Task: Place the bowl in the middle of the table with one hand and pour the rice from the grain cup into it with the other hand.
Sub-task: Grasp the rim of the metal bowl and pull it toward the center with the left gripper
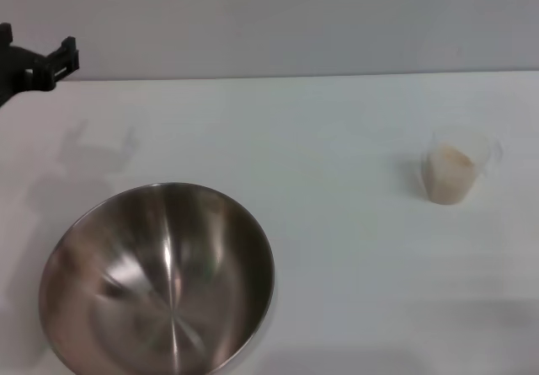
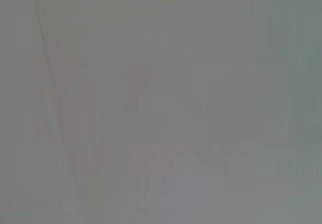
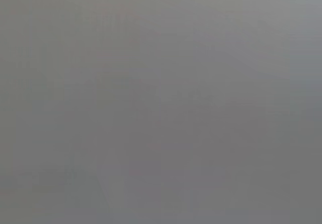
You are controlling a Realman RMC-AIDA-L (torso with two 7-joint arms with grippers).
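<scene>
The large steel bowl (image 1: pixel 160 278) stands upright on the white table (image 1: pixel 337 265) at the front left, its shiny inside bare. Far to the right, the small clear grain cup (image 1: pixel 456 171) stands upright with cream-coloured rice (image 1: pixel 451 177) filling most of it. In the head view my left gripper (image 1: pixel 38 45) hangs at the far left edge, above the table's back and well behind the bowl. It is open with nothing between its fingers. My right gripper is out of view. Both wrist views show only a plain grey blur.
The left gripper's shadow (image 1: pixel 97 152) falls on the table behind the bowl. A wide stretch of bare white tabletop lies between the bowl and the cup. A pale wall (image 1: pixel 295 21) rises behind the table's back edge.
</scene>
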